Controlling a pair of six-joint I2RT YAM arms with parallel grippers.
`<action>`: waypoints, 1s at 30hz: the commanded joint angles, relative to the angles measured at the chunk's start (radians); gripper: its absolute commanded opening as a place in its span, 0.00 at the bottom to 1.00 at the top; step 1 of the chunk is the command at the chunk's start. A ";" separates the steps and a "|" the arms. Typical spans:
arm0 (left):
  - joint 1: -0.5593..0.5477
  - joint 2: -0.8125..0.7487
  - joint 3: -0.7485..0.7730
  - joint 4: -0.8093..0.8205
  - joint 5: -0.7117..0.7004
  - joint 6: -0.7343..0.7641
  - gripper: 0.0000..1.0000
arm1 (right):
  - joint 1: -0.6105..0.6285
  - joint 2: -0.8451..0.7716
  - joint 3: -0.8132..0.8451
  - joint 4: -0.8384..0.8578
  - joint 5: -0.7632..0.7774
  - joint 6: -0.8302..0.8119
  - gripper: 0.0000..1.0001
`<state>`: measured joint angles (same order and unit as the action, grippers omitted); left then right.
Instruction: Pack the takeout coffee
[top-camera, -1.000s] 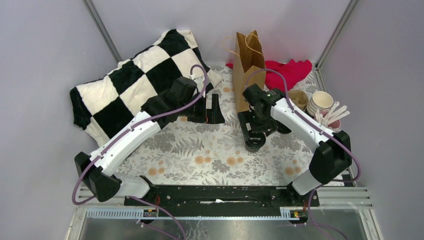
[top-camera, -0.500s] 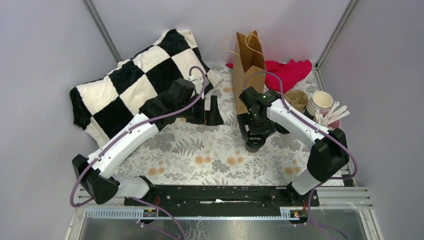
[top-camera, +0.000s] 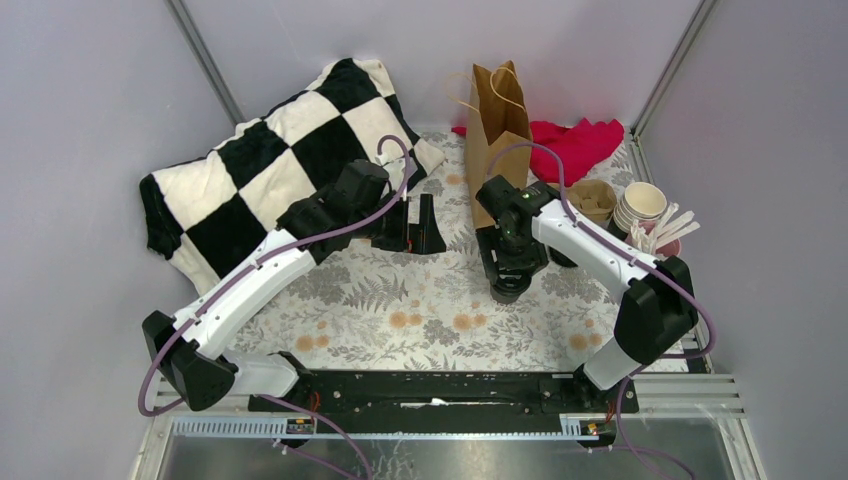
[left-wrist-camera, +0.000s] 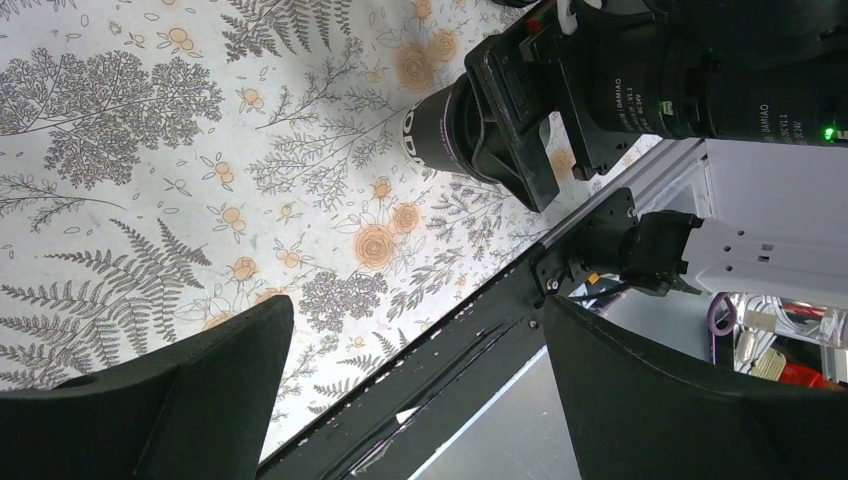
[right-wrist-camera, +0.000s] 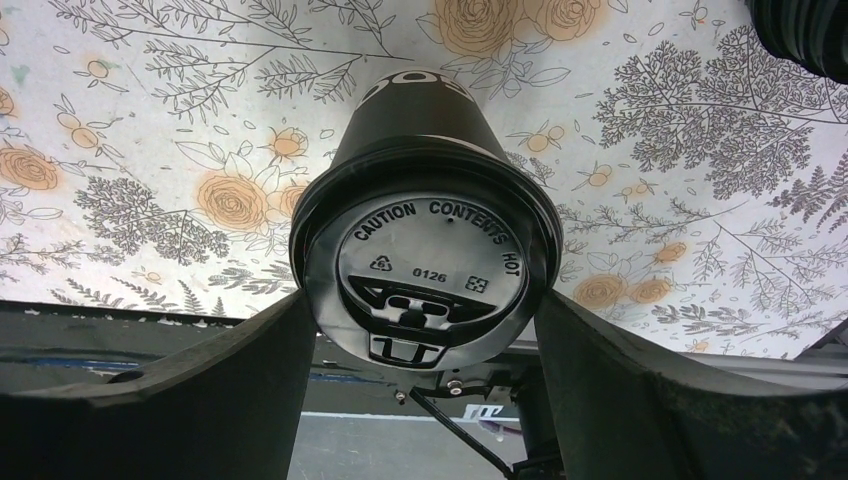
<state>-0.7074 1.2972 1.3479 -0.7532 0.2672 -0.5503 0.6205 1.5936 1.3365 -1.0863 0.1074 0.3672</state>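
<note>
A black coffee cup (right-wrist-camera: 430, 215) with a round black lid stands upright on the floral cloth; it also shows in the top view (top-camera: 508, 288) and the left wrist view (left-wrist-camera: 440, 125). My right gripper (right-wrist-camera: 425, 300) reaches down over it, both fingers against the lid's sides; it shows in the top view (top-camera: 508, 268) too. A second black cup (right-wrist-camera: 808, 28) sits just beyond it to the right. The brown paper bag (top-camera: 497, 120) stands upright behind. My left gripper (top-camera: 413, 228) is open and empty, left of the bag, also in its own view (left-wrist-camera: 418, 330).
A black-and-white checkered pillow (top-camera: 270, 170) fills the back left. A red cloth (top-camera: 585, 140) lies behind the bag. A brown cup (top-camera: 597, 198), stacked white paper cups (top-camera: 643, 205) and white plastic cutlery stand at the right edge. The black base rail (top-camera: 440, 388) runs along the near edge.
My right wrist has lowered slightly over the cup, which has stayed in place. My left arm has barely moved.
</note>
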 joint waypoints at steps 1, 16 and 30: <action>0.005 -0.027 0.006 0.037 0.020 0.000 0.99 | 0.009 -0.028 -0.009 -0.003 0.063 0.029 0.81; 0.006 -0.010 0.026 0.037 0.044 0.008 0.99 | -0.229 -0.262 -0.206 -0.027 0.167 0.124 0.80; 0.020 -0.004 0.050 0.013 0.057 0.049 0.99 | -0.542 -0.375 -0.290 0.007 0.159 0.097 0.82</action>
<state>-0.6964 1.2976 1.3556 -0.7616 0.3046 -0.5278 0.1226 1.2308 1.0569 -1.0863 0.2684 0.4683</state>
